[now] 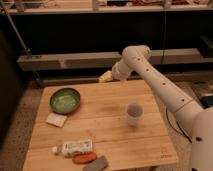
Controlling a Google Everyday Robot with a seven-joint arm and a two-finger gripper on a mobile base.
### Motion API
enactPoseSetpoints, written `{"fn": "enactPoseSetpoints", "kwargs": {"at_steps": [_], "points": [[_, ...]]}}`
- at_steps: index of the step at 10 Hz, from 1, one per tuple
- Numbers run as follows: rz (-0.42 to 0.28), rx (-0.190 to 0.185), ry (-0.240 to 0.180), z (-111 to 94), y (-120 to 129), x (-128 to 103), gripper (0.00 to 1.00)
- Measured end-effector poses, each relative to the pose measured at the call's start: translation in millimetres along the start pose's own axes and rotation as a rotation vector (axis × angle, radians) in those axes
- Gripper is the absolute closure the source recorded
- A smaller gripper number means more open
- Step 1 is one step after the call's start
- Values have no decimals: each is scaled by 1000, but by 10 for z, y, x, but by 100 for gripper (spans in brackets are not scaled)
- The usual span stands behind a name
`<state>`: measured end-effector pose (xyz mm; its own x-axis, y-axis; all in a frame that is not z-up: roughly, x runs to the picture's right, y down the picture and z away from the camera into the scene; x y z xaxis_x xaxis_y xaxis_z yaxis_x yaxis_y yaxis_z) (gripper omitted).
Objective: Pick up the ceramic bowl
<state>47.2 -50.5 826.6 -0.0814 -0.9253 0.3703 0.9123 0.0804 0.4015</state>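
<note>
The ceramic bowl [65, 100] is round, shallow and green, with a darker rim and a paler inside. It sits at the far left of the wooden table [105, 127]. The gripper [105, 77], with yellowish fingers, hangs above the table's far edge near its middle. It is to the right of the bowl and well apart from it. The white arm [155, 82] reaches in from the right.
A small white cup [134, 113] stands right of centre. A pale sponge [56, 119] lies just in front of the bowl. A white bottle [75, 147], an orange-red item [84, 158] and a grey item [96, 164] lie near the front edge. Dark shelving stands behind.
</note>
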Motion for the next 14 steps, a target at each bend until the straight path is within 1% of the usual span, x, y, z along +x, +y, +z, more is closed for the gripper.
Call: {"fn": "enactPoseSetpoints", "kwargs": {"at_steps": [2, 5, 6, 7, 8, 9, 10, 12, 13, 14], "points": [[-8, -7, 1, 11, -32, -17, 20], [-58, -28, -4, 205, -461, -83, 20], [-82, -35, -9, 322, -690, -113, 20], [-92, -36, -13, 378, -786, -142, 20], [-107, -45, -14, 437, -853, -172, 20], [-119, -46, -15, 484, -892, -211, 20], [-120, -45, -12, 543, -889, -202, 20], [-139, -51, -4, 799, -968, -136, 20], [-151, -56, -1, 1010, -1091, -137, 20], [-158, -64, 6, 1138, -1169, -134, 20]]}}
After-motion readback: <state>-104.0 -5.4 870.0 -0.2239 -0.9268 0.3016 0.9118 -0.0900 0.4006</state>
